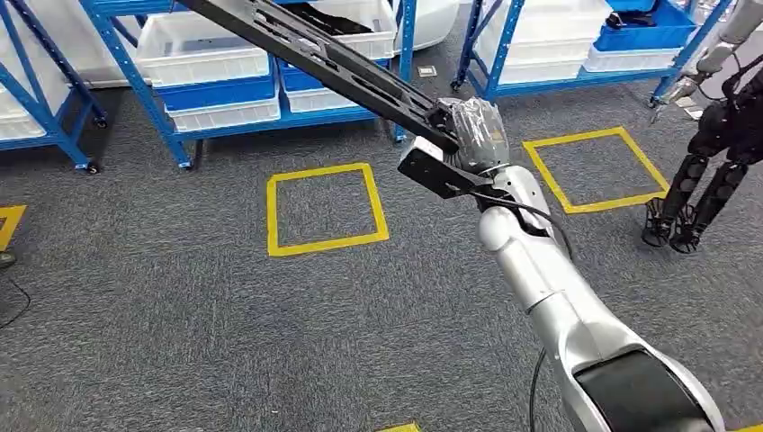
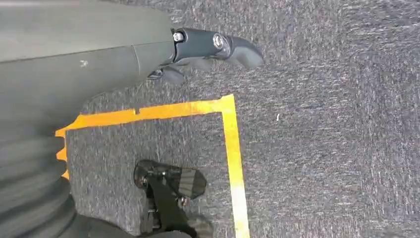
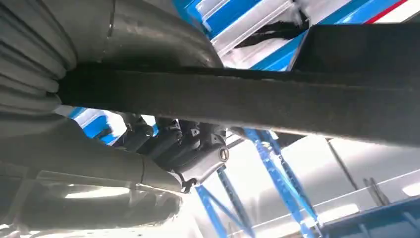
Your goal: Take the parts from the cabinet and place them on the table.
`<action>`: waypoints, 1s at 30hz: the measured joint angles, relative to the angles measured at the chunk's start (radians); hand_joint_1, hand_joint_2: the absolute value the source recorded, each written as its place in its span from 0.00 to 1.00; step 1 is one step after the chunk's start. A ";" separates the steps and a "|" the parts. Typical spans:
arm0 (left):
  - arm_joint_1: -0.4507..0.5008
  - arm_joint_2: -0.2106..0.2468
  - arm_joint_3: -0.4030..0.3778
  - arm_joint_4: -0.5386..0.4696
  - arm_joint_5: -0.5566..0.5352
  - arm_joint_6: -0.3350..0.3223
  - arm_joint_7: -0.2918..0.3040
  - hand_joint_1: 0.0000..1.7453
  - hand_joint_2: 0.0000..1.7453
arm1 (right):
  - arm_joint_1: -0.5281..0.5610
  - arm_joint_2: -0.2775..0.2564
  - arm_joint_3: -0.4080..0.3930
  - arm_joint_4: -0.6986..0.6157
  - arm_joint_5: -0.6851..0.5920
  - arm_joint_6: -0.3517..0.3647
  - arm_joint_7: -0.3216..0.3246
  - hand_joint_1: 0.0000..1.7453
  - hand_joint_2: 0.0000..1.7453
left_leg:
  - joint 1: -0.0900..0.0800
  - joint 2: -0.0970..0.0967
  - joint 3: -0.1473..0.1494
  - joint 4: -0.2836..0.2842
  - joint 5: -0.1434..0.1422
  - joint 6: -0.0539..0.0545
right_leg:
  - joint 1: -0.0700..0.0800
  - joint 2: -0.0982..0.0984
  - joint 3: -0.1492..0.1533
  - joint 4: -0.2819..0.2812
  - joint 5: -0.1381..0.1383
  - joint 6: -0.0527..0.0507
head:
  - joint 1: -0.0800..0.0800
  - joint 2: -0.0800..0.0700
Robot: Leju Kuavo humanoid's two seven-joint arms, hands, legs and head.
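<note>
I hold the long black part at one end in my right hand, fingers wrapped round it; its far end reaches out over the blue racks. Best carried level and turned slowly so it clears them. My left hand hangs empty, fingers loosely apart. Carpet ahead gives room.

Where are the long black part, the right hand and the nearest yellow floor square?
long black part (image 1: 324, 54), head view, middle of its length.
right hand (image 1: 472, 135), head view, back of the hand gripping the part's end.
yellow floor square (image 1: 273, 214), head view, its left tape edge.
</note>
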 joint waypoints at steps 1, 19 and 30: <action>-0.001 0.001 0.000 0.000 -0.002 0.000 0.000 0.00 1.00 | -0.004 -0.001 -0.001 0.000 0.000 0.000 0.000 0.97 1.00 | 0.001 0.012 -0.004 0.000 0.003 0.005 | -0.005 -0.019 -0.033 0.070 -0.034 -0.003 | 0.010 0.000; 0.006 0.003 0.002 0.001 -0.006 0.000 0.006 0.00 1.00 | -0.002 -0.008 -0.001 0.010 0.012 -0.015 0.011 0.97 1.00 | 0.007 0.007 -0.148 0.308 -0.156 -0.047 | -0.020 -0.009 0.051 -0.041 0.004 -0.021 | 0.001 0.000; 0.007 0.004 0.024 0.001 0.004 0.002 -0.003 0.00 1.00 | -0.077 -0.058 -0.006 0.046 0.039 0.002 0.039 0.97 1.00 | -0.005 -0.031 -0.010 -0.002 0.013 0.005 | 0.000 0.055 0.015 -0.022 0.013 0.002 | 0.003 0.000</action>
